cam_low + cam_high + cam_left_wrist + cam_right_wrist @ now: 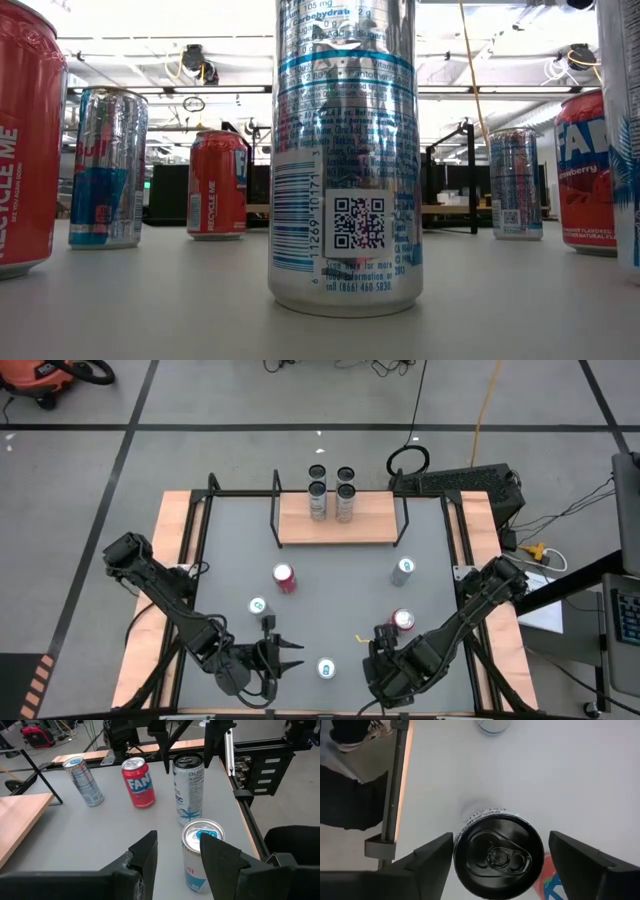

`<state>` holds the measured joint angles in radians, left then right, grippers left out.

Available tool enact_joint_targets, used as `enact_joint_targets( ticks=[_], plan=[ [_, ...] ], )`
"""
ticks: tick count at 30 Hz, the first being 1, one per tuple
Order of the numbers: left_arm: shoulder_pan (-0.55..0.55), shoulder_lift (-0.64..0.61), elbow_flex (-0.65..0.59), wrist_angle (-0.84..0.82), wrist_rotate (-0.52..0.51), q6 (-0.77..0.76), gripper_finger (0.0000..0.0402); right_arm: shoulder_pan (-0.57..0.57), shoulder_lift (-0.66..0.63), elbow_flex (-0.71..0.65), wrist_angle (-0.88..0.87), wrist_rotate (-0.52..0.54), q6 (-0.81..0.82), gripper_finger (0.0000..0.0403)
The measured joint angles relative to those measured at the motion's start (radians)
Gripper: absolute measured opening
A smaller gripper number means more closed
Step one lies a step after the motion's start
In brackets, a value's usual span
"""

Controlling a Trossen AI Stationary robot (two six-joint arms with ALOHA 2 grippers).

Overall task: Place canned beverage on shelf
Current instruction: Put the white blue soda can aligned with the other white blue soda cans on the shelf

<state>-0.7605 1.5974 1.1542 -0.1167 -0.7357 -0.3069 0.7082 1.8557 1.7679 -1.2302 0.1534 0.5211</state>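
A black-topped white can (499, 852) stands upright on the grey table near its right front. My right gripper (381, 647) points down over it, open, with one finger on each side of the can's top (189, 761). My left gripper (292, 657) is open near the front edge and holds nothing. It points toward a silver can with a blue tab (200, 851), which stands just past its fingertips. The shelf (336, 520), a light-wood board with black rod frames, sits at the far middle and carries several upright cans. My right gripper comes at the black-topped can from above, fingers pointing down on either side of its upper wall. One finger (440, 855) lies right against the rim. A gap shows between the can and the other finger (570, 857). I cannot tell whether either touches.
Loose cans stand upright on the table: a red one (285, 578), a silver-blue one (258, 606), a silver one (403, 570), and a red one (403, 622) right beside the black-topped can. The silver can near the front (345, 150) fills the low view.
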Motion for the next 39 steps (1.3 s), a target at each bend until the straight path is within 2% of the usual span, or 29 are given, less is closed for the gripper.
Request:
enact_joint_targets(
  ticks=[11, 15, 27, 32, 39],
  plan=[
    [0.006, 0.0, 0.0, 0.033, -0.005, 0.024, 0.0143, 0.0, 0.0, 0.0, 0.0, 0.0, -0.004, 0.0257],
    [0.006, 0.0, 0.0, 0.034, -0.005, -0.011, 0.0143, 0.009, 0.0, 0.0, 0.0, 0.007, 0.032, 0.0253],
    [0.006, 0.0, 0.0, 0.064, -0.004, -0.029, 0.0143, 0.02, 0.0, 0.0, -0.012, 0.033, 0.076, 0.0293],
    [0.006, 0.0, 0.0, 0.103, -0.005, -0.029, 0.0143, 0.02, 0.0, 0.0, -0.019, 0.078, 0.095, 0.0306],
    [0.006, 0.028, 0.001, 0.153, -0.009, -0.028, 0.0143, 0.019, 0.013, 0.0, 0.003, 0.007, 0.097, 0.0299]
  ],
)
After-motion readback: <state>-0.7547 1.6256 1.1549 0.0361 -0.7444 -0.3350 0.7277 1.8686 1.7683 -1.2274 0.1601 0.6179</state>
